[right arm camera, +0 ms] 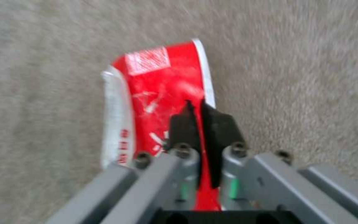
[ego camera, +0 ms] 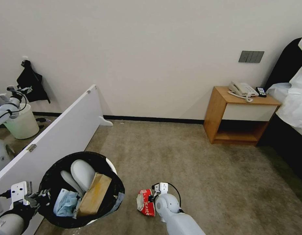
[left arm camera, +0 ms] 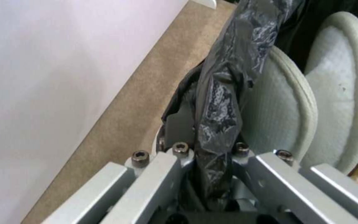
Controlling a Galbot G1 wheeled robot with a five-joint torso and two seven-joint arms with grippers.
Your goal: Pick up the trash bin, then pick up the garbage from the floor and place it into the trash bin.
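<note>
- The left tool (ego camera: 43, 195) sits low at the robot's left, its jaws closed on the bag-covered rim of the round white plastic trash bin lined with a crinkly black bag (ego camera: 116, 192); in the left wrist view the black bag film (left arm camera: 218, 124) is pinched between the 2 metal fingers (left arm camera: 162, 174).
- Inside the bin lie 2 white fabric slippers (ego camera: 82, 174), a flat brown paper bag (ego camera: 94, 195) and a pale-blue face mask (ego camera: 66, 202).
- The bin stands just beside a long white board (ego camera: 59, 130) that runs along the beige carpet floor (ego camera: 190, 169).
- The right tool (ego camera: 153, 198) is down at the carpet, just right of the bin.
- Its black fingertips (right arm camera: 183, 124) are nearly shut, over the edge of a flattened red snack packet with white print (right arm camera: 158, 93).
- The packet (ego camera: 146, 202) lies on the carpet between the bin and the right tool, apart from the bin's wall.
</note>
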